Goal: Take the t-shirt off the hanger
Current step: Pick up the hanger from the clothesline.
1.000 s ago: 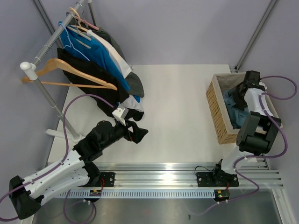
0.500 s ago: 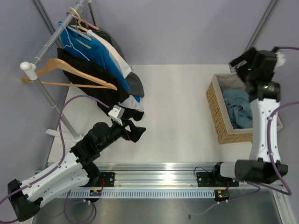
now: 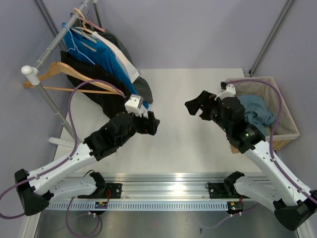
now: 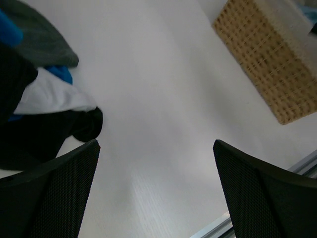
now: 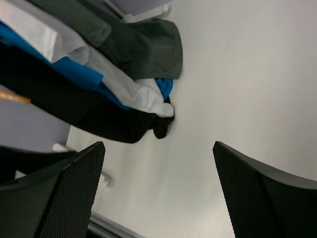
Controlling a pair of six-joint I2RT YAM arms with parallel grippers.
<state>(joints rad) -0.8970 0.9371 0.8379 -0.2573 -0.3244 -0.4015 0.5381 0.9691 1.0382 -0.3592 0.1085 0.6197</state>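
Right gripper point(image 3: 197, 105): jaws wide, empty, swung off the basket point(image 3: 258, 79) now behind it to face the hanging shirts point(image 3: 96, 79) ahead; left gripper point(image 3: 151, 124) likewise wide, empty; next removal pending.

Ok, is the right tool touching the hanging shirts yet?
Apart. Top view shows bare table between the right tool and the hanging shirts; the tool is open and empty.

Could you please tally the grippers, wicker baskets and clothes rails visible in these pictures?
Grippers: 2 (left gripper, right gripper)
Wicker basket: 1
Clothes rail: 1
Total: 4
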